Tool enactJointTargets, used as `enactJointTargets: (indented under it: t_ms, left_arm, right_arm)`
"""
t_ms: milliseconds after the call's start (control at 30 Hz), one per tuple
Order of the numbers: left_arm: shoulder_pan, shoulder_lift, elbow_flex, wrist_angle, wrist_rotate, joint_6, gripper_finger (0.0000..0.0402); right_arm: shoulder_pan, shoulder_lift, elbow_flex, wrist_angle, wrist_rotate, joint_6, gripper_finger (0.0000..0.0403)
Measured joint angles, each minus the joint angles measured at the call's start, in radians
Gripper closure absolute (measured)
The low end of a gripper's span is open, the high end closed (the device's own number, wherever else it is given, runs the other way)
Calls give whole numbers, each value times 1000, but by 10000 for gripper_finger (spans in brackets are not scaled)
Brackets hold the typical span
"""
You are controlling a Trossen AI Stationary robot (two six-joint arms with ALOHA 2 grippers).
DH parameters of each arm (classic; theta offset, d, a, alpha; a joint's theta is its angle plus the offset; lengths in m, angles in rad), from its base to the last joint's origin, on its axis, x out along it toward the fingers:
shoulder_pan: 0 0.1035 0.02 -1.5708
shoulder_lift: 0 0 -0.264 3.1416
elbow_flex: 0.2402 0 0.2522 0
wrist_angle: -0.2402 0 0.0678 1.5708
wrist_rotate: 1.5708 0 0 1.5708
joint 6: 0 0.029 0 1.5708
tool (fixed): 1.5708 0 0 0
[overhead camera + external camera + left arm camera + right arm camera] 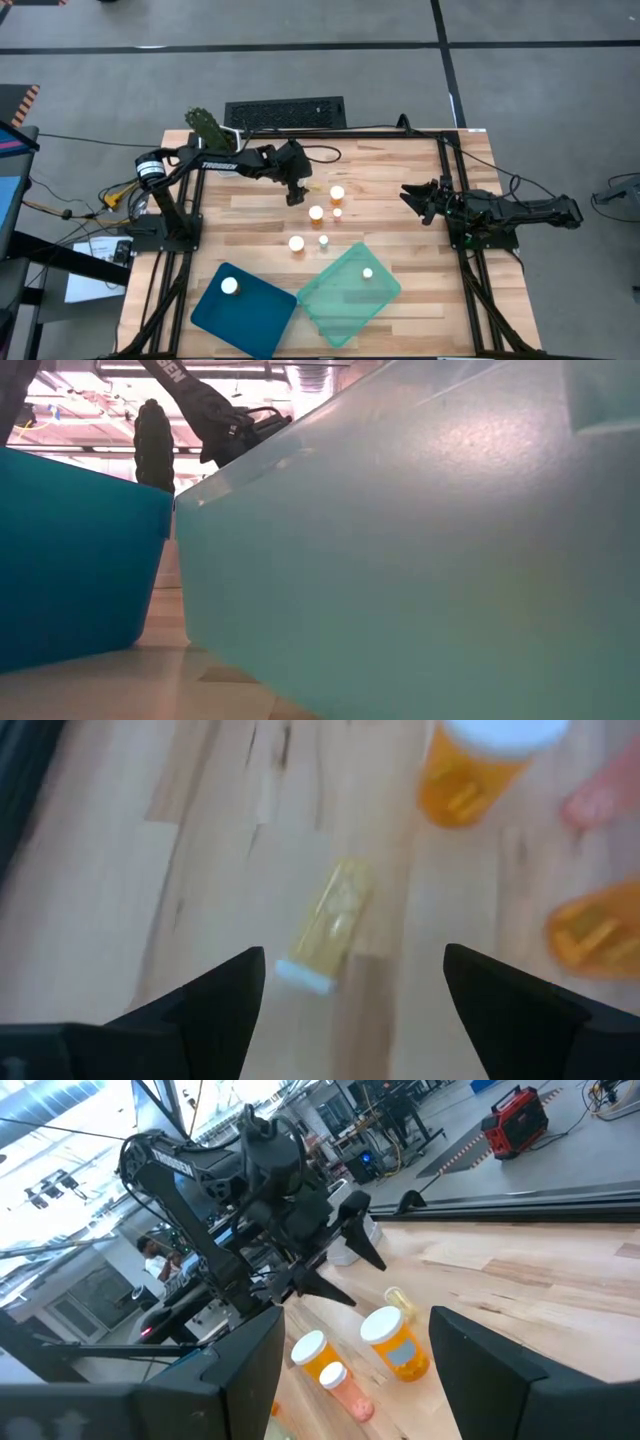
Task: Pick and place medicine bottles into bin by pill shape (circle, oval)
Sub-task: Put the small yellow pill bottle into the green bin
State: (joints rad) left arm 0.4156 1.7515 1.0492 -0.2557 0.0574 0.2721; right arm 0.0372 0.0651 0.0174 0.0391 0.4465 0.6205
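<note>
Several amber medicine bottles with white caps stand on the wooden table: (pixel 337 193), (pixel 316 212), (pixel 296 243). One narrow bottle (pixel 327 925) lies on its side, its cap toward the camera. My left gripper (pixel 352 958) hovers above it, slanting down, open, one finger on either side of it and apart from it. One bottle (pixel 230 286) stands in the blue bin (pixel 255 322), another (pixel 368 272) in the teal bin (pixel 335 305). My right gripper (pixel 412 196) waits open at the table's right side, clear of everything.
A wide upright bottle (pixel 468 772) and another (pixel 598 932) stand just beyond the lying one. A small pinkish bottle (pixel 337 212) is among them. A keyboard (pixel 285 112) and a potted plant (pixel 207 127) sit at the far edge. Both bins fill the near edge.
</note>
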Motion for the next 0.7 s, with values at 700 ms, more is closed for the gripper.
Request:
enactJointTargets:
  t_ms: [700]
  left_arm:
    - [1,129,17,36,-44,12,105]
  right_arm:
    - [0,-1,0,-1,0,0,143]
